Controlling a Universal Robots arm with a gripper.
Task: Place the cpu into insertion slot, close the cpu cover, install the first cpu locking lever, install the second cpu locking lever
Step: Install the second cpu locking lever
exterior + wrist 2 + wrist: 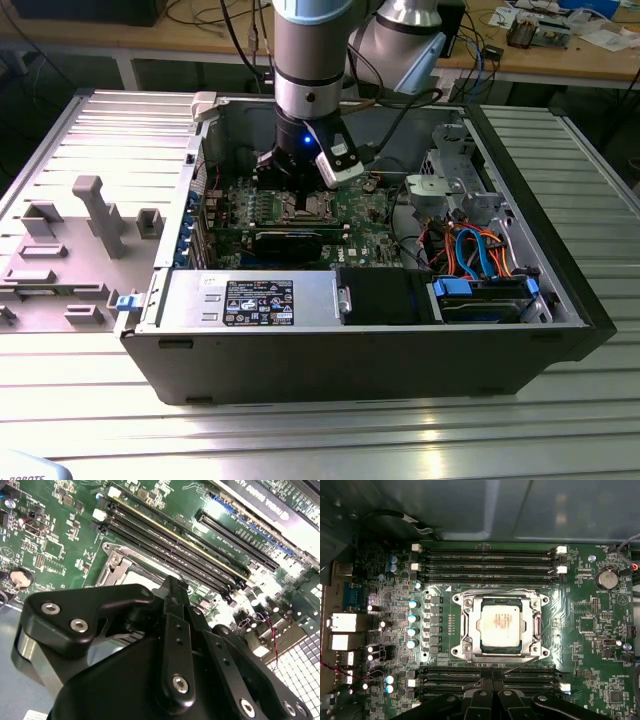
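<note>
The arm stood straight down inside the open computer case [560,300], and its hand [492,687] hovered just beside the insertion slot [465,630], over the memory slots [485,674] that run along one side of it. In the first wrist view the fingers [481,700] looked pressed together, tip against tip, with nothing pinched between them. The cpu [501,625] was already down in the slot, its pale silver top lying flat and square in the middle, so I judged that first step done. The cpu cover [536,622] lay folded down around the chip, its frame hugging the edges with the metal top showing through the window; that step looked done too. The locking levers were the open question: thin wire [517,591] ran along the far edge of the frame and another strand [520,664] angled across the edge nearest the hand, but I could not tell whether either was hooked home. In the second wrist view the black hand blocked most of the slot, with a silver corner peeking out past it. In the exterior view the green board [365,215] sat deep in the case on the ribbed metal desk [300,430].
</note>
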